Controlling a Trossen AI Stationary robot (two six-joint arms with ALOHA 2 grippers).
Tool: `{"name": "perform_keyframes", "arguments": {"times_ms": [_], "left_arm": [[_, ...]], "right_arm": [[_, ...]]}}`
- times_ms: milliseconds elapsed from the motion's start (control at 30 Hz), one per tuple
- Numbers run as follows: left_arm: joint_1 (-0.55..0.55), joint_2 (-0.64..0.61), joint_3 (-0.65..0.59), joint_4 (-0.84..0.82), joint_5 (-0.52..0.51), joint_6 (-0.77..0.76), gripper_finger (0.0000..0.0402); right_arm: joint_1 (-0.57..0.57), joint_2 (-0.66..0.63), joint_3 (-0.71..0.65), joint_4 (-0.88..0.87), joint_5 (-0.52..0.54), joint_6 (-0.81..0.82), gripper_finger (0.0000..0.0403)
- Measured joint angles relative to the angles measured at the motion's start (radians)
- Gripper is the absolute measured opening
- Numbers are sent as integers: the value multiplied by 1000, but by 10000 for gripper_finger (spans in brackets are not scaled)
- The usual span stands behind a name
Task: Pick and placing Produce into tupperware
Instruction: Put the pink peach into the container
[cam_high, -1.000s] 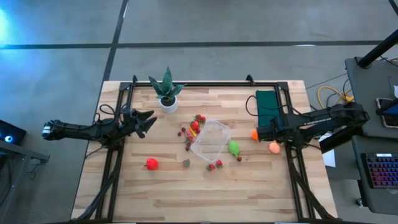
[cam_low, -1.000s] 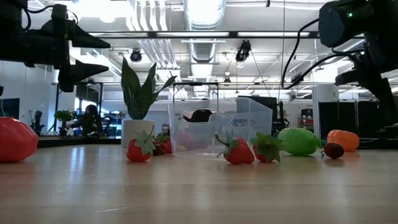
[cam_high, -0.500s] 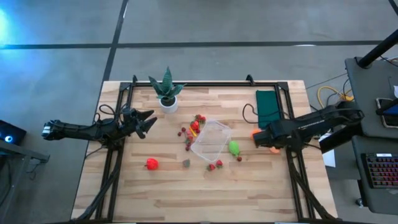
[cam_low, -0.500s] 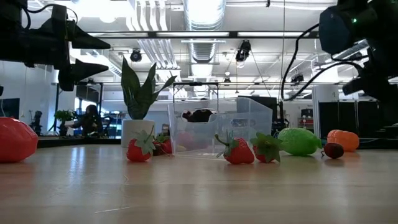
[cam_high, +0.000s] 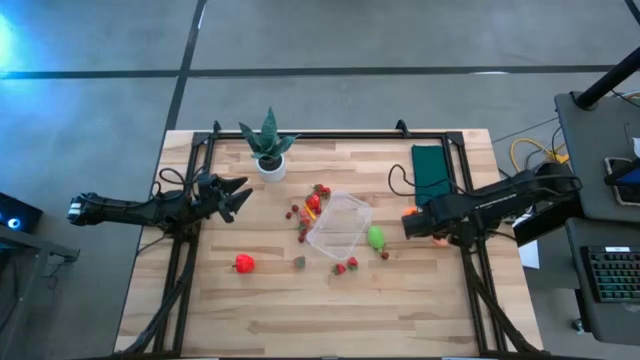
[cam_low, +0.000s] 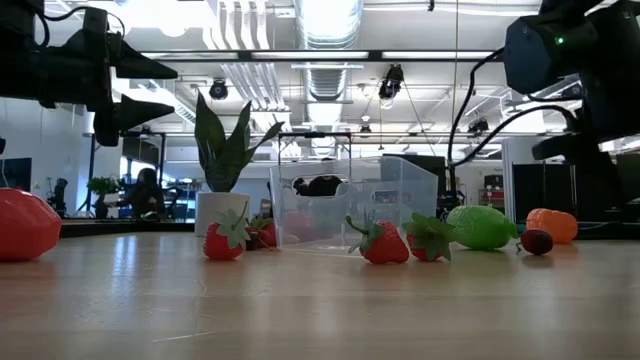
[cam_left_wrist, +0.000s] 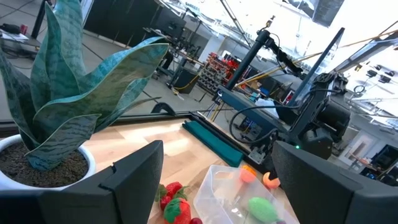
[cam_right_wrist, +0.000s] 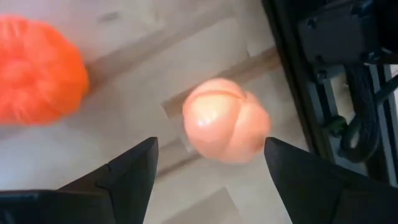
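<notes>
Wooden table (cam_high: 400, 300), right gripper (cam_right_wrist: 210, 163) spread over peach (cam_right_wrist: 226, 119), prob. not touching, left gripper (cam_high: 243, 193) spread, idle.

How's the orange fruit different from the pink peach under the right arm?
The orange fruit is vivid orange with a fuzzy, rough-looking skin; the pink peach is pale pink, smooth and creased down the middle. The peach lies between the open jaws of the right gripper, while the orange fruit lies off to one side. Both are round and rest on the table.

Potted plant (cam_high: 267, 143) — green cloth (cam_high: 431, 172) on the wooden table (cam_high: 260, 310).
</notes>
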Motion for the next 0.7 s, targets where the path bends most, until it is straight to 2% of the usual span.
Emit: {"name": "perform_keyframes", "arguments": {"times_ms": [100,300,700], "left_arm": [[0,0,0,0,0,0,288],[0,-6,0,0,7,-5,288],[0,-4,0,0,5,-5,288]], "right_arm": [[6,16,0,-9,24,44,288],[36,58,0,-4,-63,103,291],[49,191,1,-5,-32,125,280]]}}
